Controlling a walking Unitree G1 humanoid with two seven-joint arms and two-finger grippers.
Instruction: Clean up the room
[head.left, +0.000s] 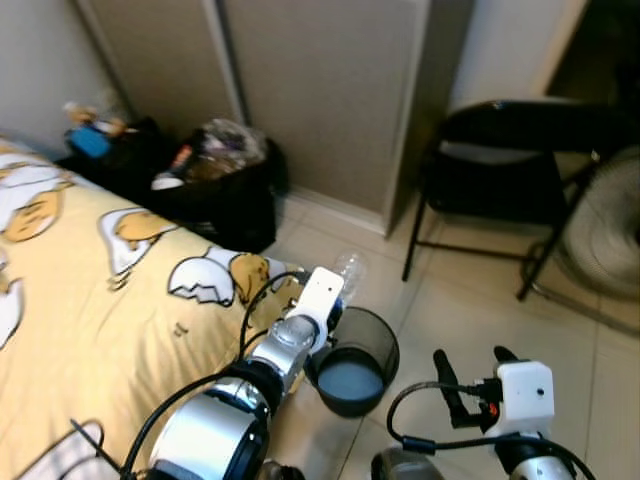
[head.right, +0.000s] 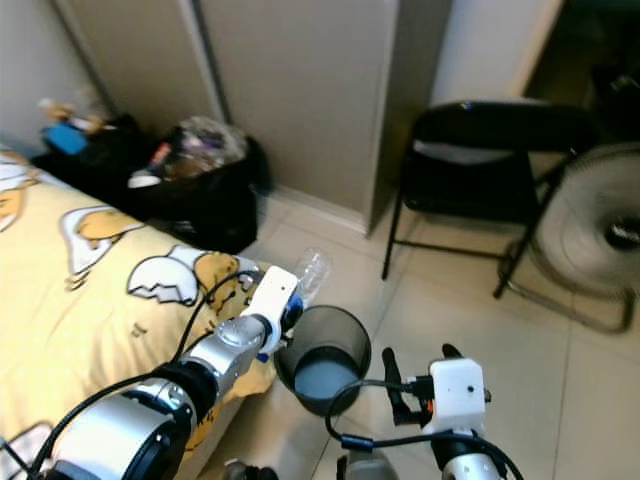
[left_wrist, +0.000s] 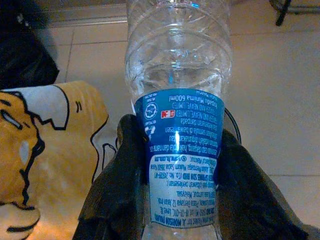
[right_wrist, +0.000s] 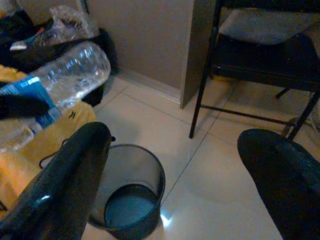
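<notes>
The left gripper is clamped on a clear plastic water bottle with a blue label, one black finger pressed to each side of the label. From the head camera most of the bottle is hidden behind the white wrist housing — only its clear end pokes out past it. The bottle hangs above the floor, just beside the rim of a round black mesh wastebasket that stands on pale tiles against the corner of the bed, whose yellow cartoon-egg cover is cut off at the frame edge.

The right gripper hovers low to the right of the basket, fingers spread wide apart with nothing between them.

A black folding chair stands by the wall; a floor fan beside it is partly out of frame. A stuffed black rubbish bag sits near the wardrobe — its contents are too blurred to name.
</notes>
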